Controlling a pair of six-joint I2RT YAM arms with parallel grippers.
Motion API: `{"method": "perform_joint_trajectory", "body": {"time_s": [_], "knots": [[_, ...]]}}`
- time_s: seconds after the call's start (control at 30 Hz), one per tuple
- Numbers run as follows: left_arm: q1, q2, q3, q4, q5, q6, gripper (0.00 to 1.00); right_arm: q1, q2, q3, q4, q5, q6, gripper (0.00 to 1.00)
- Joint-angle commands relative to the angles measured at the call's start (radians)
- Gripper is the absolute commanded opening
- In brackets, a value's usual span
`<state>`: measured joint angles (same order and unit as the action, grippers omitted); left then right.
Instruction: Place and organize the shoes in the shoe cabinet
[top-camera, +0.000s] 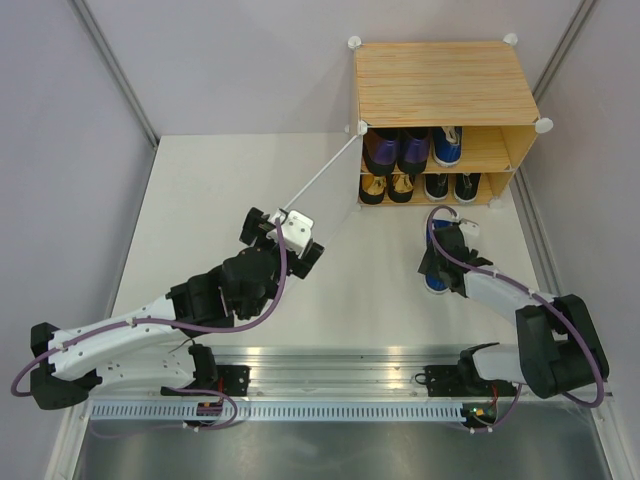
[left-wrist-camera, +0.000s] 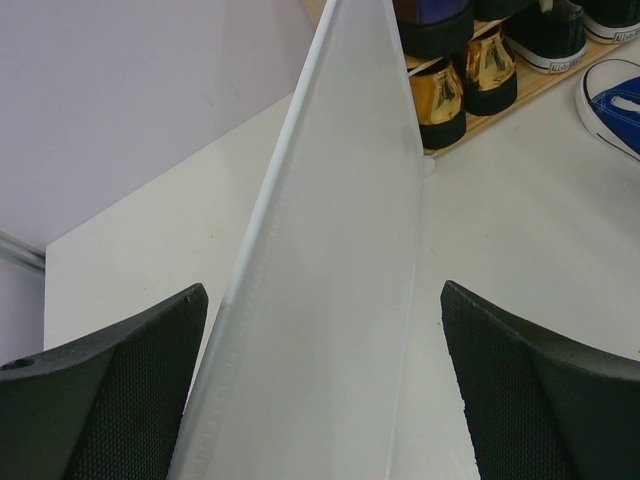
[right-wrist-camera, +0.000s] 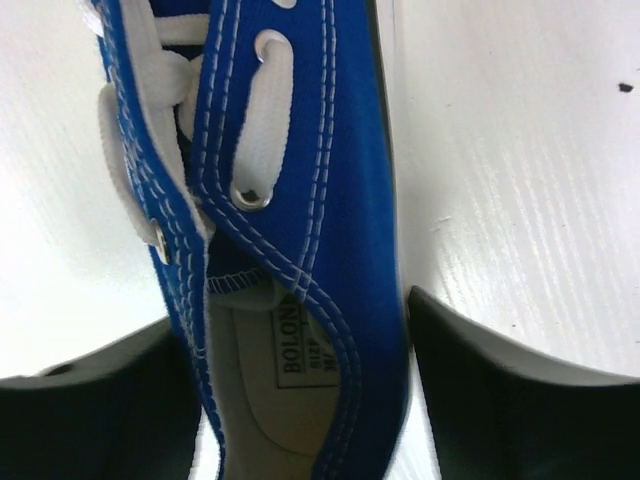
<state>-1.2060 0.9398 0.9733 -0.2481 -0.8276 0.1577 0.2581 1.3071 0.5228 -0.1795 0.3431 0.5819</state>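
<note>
Open door panel (top-camera: 322, 178) slants across the table (top-camera: 200, 200) left of the cabinet (top-camera: 440, 85); upper shelf's (top-camera: 488, 150) right end is free

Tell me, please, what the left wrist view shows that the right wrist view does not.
Only the left wrist view: the white door standing between the fingers of the open left tool, and behind it the cabinet with gold shoes on the lower shelf. Only the right wrist view: the right tool on either side of a blue sneaker, with its laces, eyelets and insole label up close. Both: that sneaker lying on the white table; the left wrist view catches only part of it, at the right edge.
</note>
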Motion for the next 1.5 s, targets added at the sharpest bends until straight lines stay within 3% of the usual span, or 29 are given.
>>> {"method": "perform_joint_trajectory", "body": {"time_s": [0.0,0.3,0.4,0.67,1.0,1.23,1.47], "knots": [[0.003,0.008,0.025,-0.023,0.027,-0.003,0.99,0.001,0.024,0.002,0.002,-0.041,0.018,0.67],[0.003,0.007,0.028,-0.031,0.030,-0.007,0.99,0.001,-0.015,-0.006,-0.003,-0.065,-0.004,0.13],[0.003,0.005,0.030,-0.033,0.031,-0.006,0.99,0.001,-0.074,-0.010,-0.020,-0.067,-0.005,0.01],[0.003,-0.001,0.033,-0.034,0.035,-0.009,1.00,0.001,-0.267,0.011,-0.094,-0.033,-0.020,0.01],[0.003,-0.006,0.034,-0.037,0.036,-0.010,1.00,0.001,-0.321,0.034,-0.138,-0.035,-0.037,0.01],[0.003,-0.004,0.034,-0.037,0.042,-0.012,0.99,0.000,-0.448,0.158,-0.285,0.039,-0.066,0.01],[0.003,-0.013,0.034,-0.039,0.039,-0.009,0.99,-0.014,-0.557,0.209,-0.319,0.083,-0.086,0.01]]}}
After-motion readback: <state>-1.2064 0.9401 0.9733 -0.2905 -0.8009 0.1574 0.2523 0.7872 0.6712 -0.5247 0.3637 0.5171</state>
